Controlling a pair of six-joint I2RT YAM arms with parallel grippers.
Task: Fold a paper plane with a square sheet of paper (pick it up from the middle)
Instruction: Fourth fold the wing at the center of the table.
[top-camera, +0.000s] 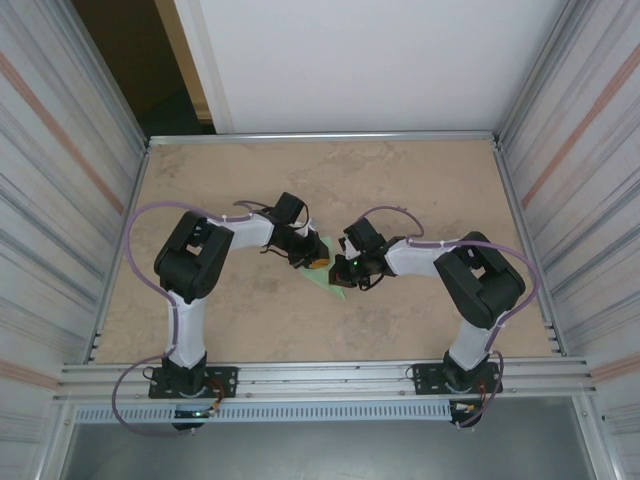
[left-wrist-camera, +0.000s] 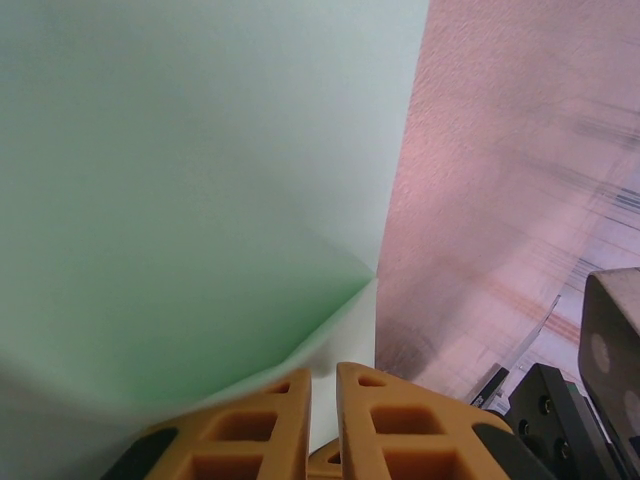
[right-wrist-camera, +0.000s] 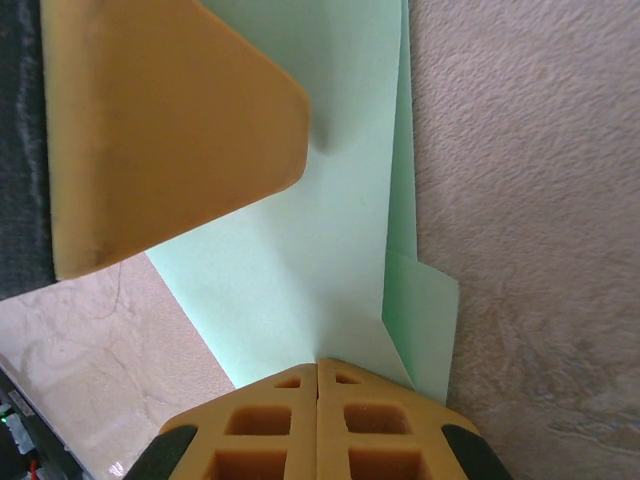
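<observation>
The pale green sheet of paper (top-camera: 338, 287) lies folded in layers at the middle of the table, between the two grippers. My left gripper (top-camera: 314, 258) comes in from the left, and in the left wrist view its orange fingers (left-wrist-camera: 270, 410) are part open at a raised fold of the paper (left-wrist-camera: 200, 200). My right gripper (top-camera: 347, 272) comes in from the right. Its jaws are pressed together on the paper's near edge (right-wrist-camera: 300, 260), with a narrow folded flap (right-wrist-camera: 422, 320) lying on the table beside them. A left finger (right-wrist-camera: 170, 130) rests on the paper across from the right gripper (right-wrist-camera: 318, 362).
The tan table (top-camera: 400, 180) has metal rails along its edges and corrugated walls (top-camera: 60, 150) on both sides. A white panel (top-camera: 380, 60) stands behind it. Both arm bases sit on the near rail (top-camera: 320, 380).
</observation>
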